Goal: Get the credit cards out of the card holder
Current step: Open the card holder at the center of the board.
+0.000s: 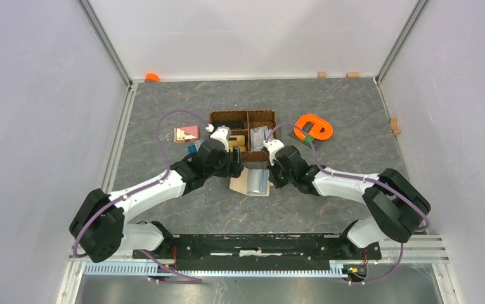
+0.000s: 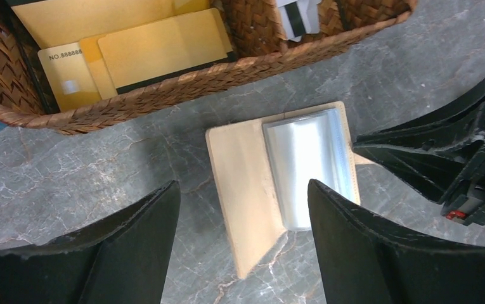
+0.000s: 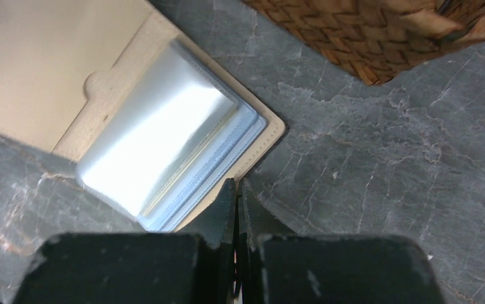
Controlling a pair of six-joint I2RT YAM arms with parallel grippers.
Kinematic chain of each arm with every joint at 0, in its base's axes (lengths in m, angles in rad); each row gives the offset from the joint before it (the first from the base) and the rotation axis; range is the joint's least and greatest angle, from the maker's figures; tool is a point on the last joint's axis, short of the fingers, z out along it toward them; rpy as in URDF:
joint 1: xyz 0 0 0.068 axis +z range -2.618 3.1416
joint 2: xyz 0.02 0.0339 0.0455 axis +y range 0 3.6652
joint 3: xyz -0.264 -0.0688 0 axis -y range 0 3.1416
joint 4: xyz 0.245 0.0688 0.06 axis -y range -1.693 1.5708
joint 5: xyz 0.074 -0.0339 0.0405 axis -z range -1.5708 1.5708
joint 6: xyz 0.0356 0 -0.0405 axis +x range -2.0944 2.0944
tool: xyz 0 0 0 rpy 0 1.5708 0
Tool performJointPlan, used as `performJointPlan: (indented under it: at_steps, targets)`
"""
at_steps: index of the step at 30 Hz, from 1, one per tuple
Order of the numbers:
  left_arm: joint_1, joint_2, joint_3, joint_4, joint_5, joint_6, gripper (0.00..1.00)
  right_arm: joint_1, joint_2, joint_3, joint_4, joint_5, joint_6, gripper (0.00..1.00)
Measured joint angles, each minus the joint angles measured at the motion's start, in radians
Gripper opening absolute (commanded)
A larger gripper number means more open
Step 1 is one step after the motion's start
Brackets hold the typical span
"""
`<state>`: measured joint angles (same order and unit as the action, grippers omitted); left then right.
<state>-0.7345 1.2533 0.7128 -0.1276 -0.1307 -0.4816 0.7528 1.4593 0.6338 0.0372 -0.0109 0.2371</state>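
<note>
Beside the basket [image 2: 163, 88], the unfolded card holder [image 2: 239, 164] lies between the spread left tool [image 2: 242, 202] and pressed-together right tool [image 3: 236, 190].

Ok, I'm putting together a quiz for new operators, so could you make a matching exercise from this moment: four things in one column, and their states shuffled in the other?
Things
1. card holder
2. left gripper
3. right gripper
4. woven basket

States
A. fingers shut, tips at the card holder's edge
B. has gold cards in it
C. lies open on the table
D. fingers apart, above the card holder

Pairs: 1-C, 2-D, 3-A, 4-B
</note>
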Motion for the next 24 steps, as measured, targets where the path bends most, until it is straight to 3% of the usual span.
performJointPlan:
  at_steps: [8, 24]
  targets:
    - [0.080, 0.102, 0.000, 0.015, 0.011, -0.021, 0.77, -0.001, 0.136, 0.129, 0.000, 0.101, 0.007, 0.00]
    - [0.100, 0.056, -0.011, 0.041, 0.005, -0.033, 0.77, -0.038, 0.366, 0.441, -0.061, 0.182, 0.015, 0.00]
